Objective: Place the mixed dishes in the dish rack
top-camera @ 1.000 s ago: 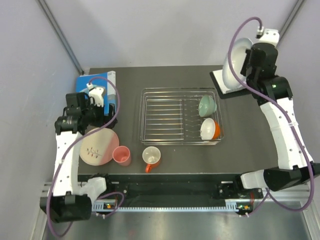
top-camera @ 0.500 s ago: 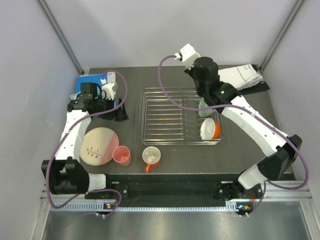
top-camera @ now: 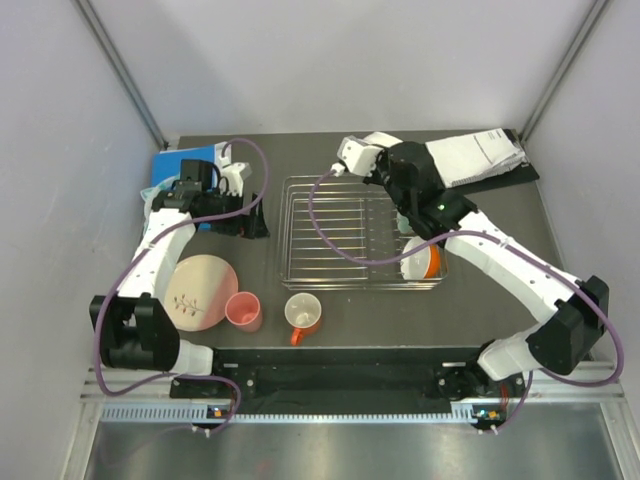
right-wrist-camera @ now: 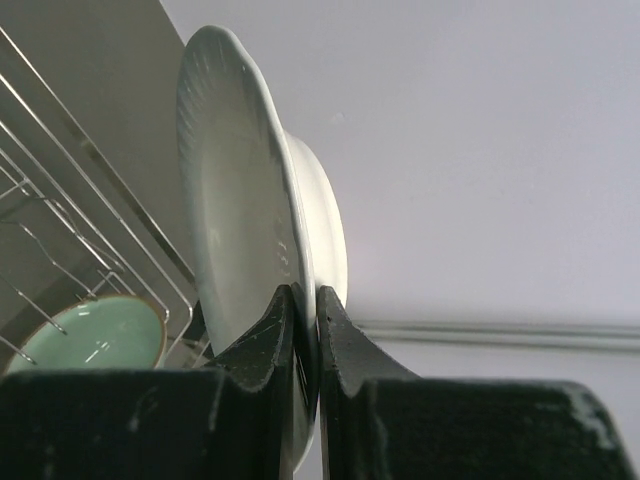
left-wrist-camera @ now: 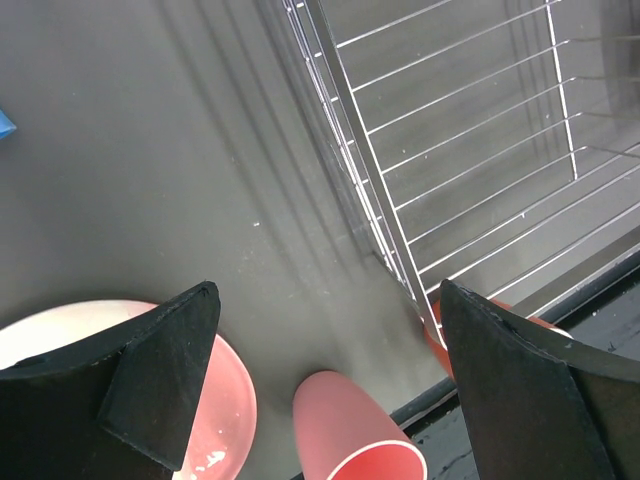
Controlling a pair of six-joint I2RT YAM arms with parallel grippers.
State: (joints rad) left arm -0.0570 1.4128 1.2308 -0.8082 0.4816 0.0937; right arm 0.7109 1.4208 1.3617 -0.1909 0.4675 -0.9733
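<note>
My right gripper (right-wrist-camera: 305, 320) is shut on the rim of the white shallow bowl (right-wrist-camera: 235, 220) and holds it on edge over the far right part of the dish rack (top-camera: 290, 232). The mint-green bowl (right-wrist-camera: 95, 340) stands in the rack just below it. The orange white-lined bowl (top-camera: 425, 258) also sits in the rack. My left gripper (top-camera: 250, 225) is open and empty beside the rack's left side (left-wrist-camera: 365, 150). The twig plate (top-camera: 200, 290), pink cup (top-camera: 243, 310) and orange mug (top-camera: 303, 313) stand on the table in front. The cup (left-wrist-camera: 355, 430) lies below my open left fingers.
A blue book (top-camera: 170, 170) lies at the far left behind my left arm. White papers on a black board (top-camera: 475, 155) lie at the far right. The right arm's purple cable loops over the rack.
My right arm has swung from above the papers down to the rack's far right, still holding the white bowl. My left gripper has moved right, to the rack's left side.
</note>
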